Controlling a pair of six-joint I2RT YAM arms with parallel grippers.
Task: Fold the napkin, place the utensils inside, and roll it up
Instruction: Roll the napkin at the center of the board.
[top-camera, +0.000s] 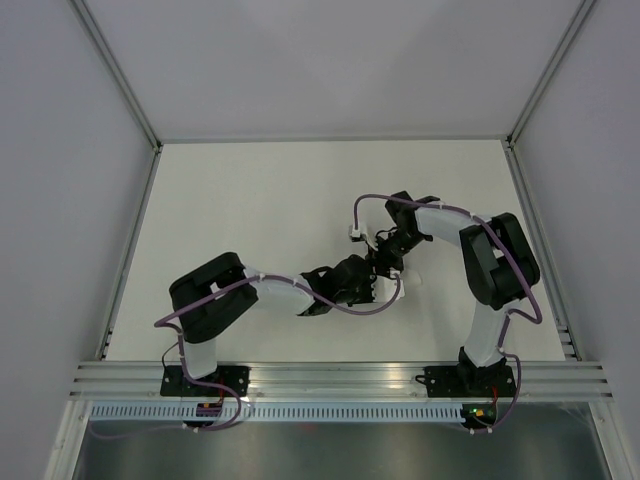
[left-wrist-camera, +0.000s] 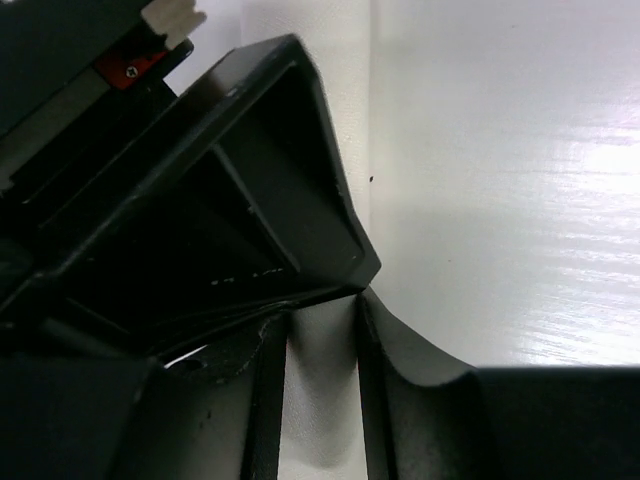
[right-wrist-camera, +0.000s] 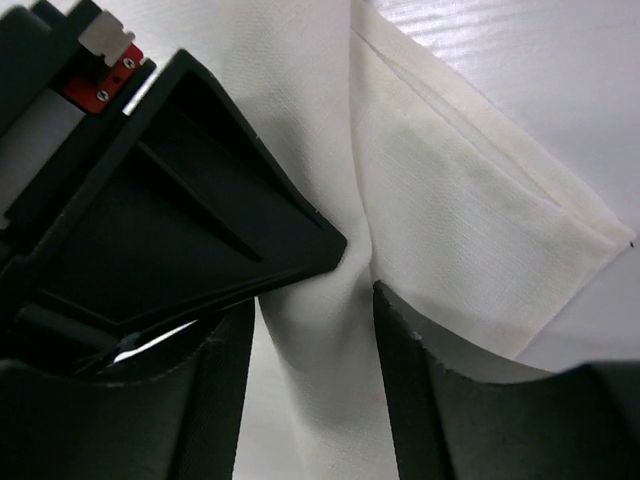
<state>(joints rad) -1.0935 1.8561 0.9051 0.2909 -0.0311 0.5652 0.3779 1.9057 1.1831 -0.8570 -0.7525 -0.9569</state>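
Observation:
The white napkin (right-wrist-camera: 450, 220) lies on the white table as a folded, bunched strip with a hemmed corner spreading to the right. In the top view only a small bit of the napkin (top-camera: 390, 292) shows beneath the two grippers, which meet at mid-table. My left gripper (left-wrist-camera: 320, 320) is shut on a narrow band of the napkin (left-wrist-camera: 320, 400), cloth filling the gap between its fingers. My right gripper (right-wrist-camera: 312, 310) stands open around the same gathered cloth. The two grippers are almost touching: the left gripper (top-camera: 362, 280) sits just left of the right gripper (top-camera: 386, 262). The utensils are hidden.
White walls with metal posts (top-camera: 135, 110) enclose the table (top-camera: 260, 200) on three sides. An aluminium rail (top-camera: 330, 378) carrying both arm bases runs along the near edge. Purple cables (top-camera: 365, 205) loop off each arm.

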